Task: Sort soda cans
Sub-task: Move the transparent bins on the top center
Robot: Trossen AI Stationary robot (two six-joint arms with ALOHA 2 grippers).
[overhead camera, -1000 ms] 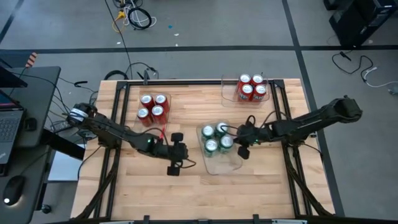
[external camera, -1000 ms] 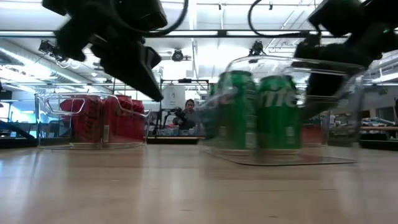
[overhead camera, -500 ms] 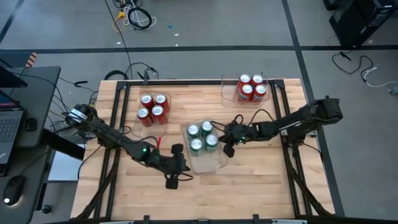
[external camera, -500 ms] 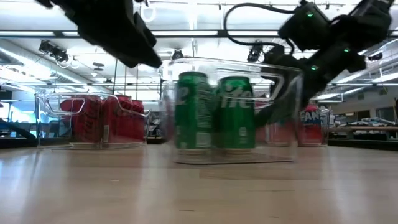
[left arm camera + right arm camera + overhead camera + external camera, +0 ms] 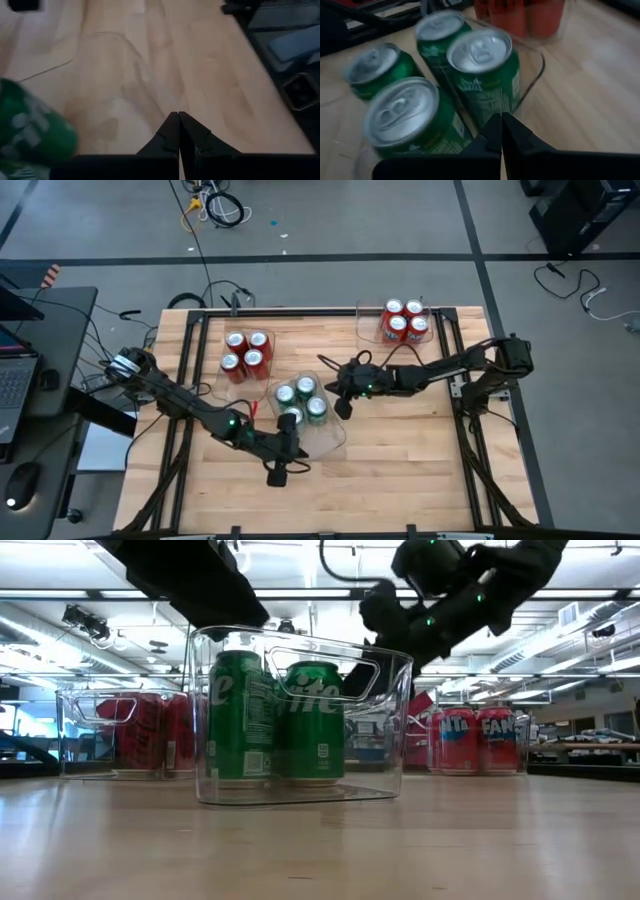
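At upper left of the high view, four red cans stand in a clear bin on the bench. Lower left of centre, the left gripper hovers with its fingers pressed together, holding nothing, just beside the near end of the middle bin. That bin holds the four green cans at frame centre. Right of them, the right gripper — fingers likewise together and empty — hovers just clear of the bin's far-right wall, no longer sliding it. Upper right, another bin holds four more red cans. Sorting looks nearly finished — next, I judge, comes nudging this bin square.
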